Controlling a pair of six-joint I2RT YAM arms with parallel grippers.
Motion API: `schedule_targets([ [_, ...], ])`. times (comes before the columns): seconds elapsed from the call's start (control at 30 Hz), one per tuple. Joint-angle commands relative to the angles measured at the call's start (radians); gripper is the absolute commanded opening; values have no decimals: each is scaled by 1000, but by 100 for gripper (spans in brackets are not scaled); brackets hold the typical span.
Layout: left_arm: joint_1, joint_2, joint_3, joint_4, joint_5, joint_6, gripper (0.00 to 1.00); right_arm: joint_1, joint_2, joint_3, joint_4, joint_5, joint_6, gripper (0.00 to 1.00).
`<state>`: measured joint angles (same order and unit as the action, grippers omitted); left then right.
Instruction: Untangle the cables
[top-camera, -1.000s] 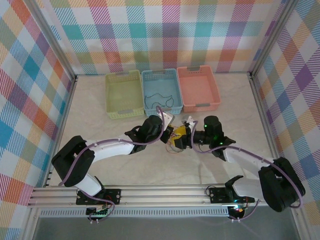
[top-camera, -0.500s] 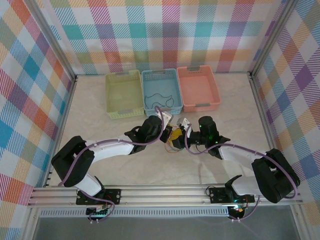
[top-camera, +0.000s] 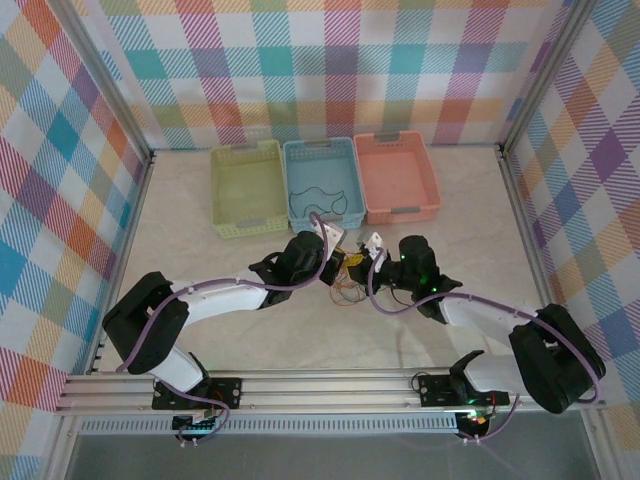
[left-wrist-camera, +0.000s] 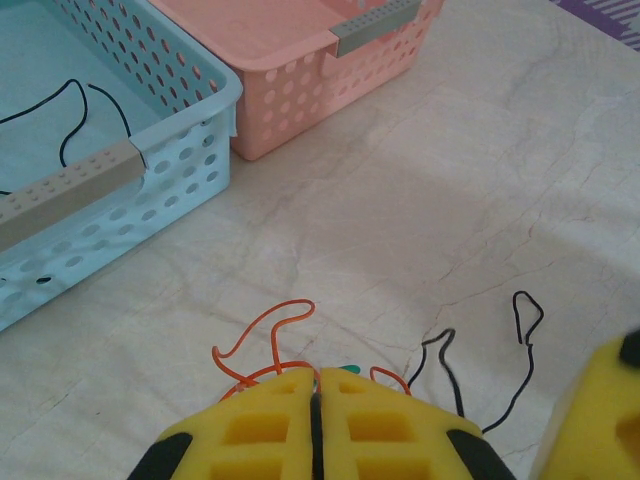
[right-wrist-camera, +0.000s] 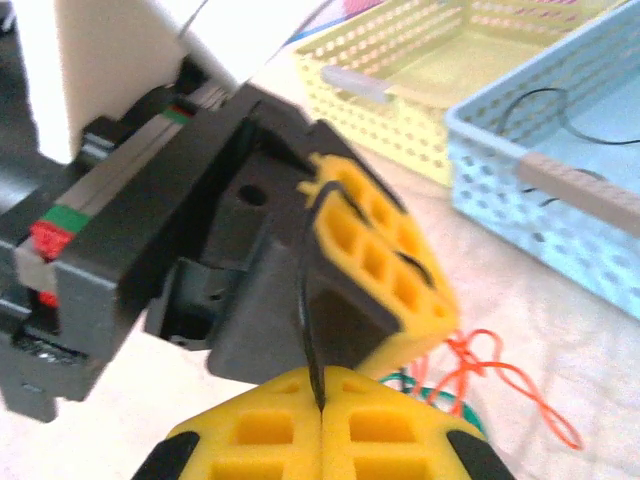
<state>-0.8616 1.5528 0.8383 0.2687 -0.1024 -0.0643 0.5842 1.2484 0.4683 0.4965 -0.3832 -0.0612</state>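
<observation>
My left gripper (top-camera: 341, 266) (left-wrist-camera: 316, 376) is shut, with an orange cable (left-wrist-camera: 268, 330) and a bit of green cable (left-wrist-camera: 349, 369) running in at its tips. Just right of it, my right gripper (top-camera: 365, 272) (right-wrist-camera: 320, 402) is shut on a black cable (right-wrist-camera: 308, 330) that stretches up across the left gripper's yellow finger (right-wrist-camera: 385, 258). Loose loops of the black cable (left-wrist-camera: 524, 320) lie on the table. Orange cable (right-wrist-camera: 500, 375) and green cable (right-wrist-camera: 425, 385) loops lie tangled below both grippers (top-camera: 345, 292).
Three baskets stand in a row at the back: yellow-green basket (top-camera: 247, 187), blue basket (top-camera: 322, 150) holding another black cable (left-wrist-camera: 62, 112), pink basket (top-camera: 397, 177). Metal frame rails run along both sides and the near edge.
My right gripper has shifted left and slightly back, closer to the left gripper. Orange loops now show on the table below the two grippers. The left arm has hardly moved.
</observation>
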Motion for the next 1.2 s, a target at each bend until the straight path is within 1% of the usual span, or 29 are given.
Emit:
schedule_targets([
  [0.0, -9, -29, -10, 26, -28, -19, 5, 5, -51, -26, 21, 174, 4, 0],
  [0.13, -9, -28, -9, 26, -33, -20, 6, 2, -110, -62, 38, 296, 13, 0],
  [0.23, -9, -26, -6, 21, -34, -21, 6, -3, -150, -92, 66, 356, 28, 0],
  [0.43, -8, -27, -6, 16, -35, -23, 7, -15, -220, -148, 127, 388, 53, 0],
  [0.47, -8, -27, -7, 14, -38, -23, 8, -15, -237, -157, 164, 388, 56, 0],
  [0.6, -9, -28, -6, 7, -63, -29, 9, -19, -295, -180, 181, 369, 62, 0],
  [0.77, -8, -33, -9, 4, -88, -35, 11, -18, -330, -192, 198, 289, 62, 0],
  [0.9, -9, -38, -13, 9, -95, -38, 15, -18, -332, -192, 209, 235, 63, 0],
  [0.97, -9, -39, -17, 11, -90, -39, 19, -18, -330, -192, 213, 218, 63, 0],
  [1.17, -9, -42, -19, 13, -82, -40, 20, -17, -320, -183, 222, 122, 64, 0],
])
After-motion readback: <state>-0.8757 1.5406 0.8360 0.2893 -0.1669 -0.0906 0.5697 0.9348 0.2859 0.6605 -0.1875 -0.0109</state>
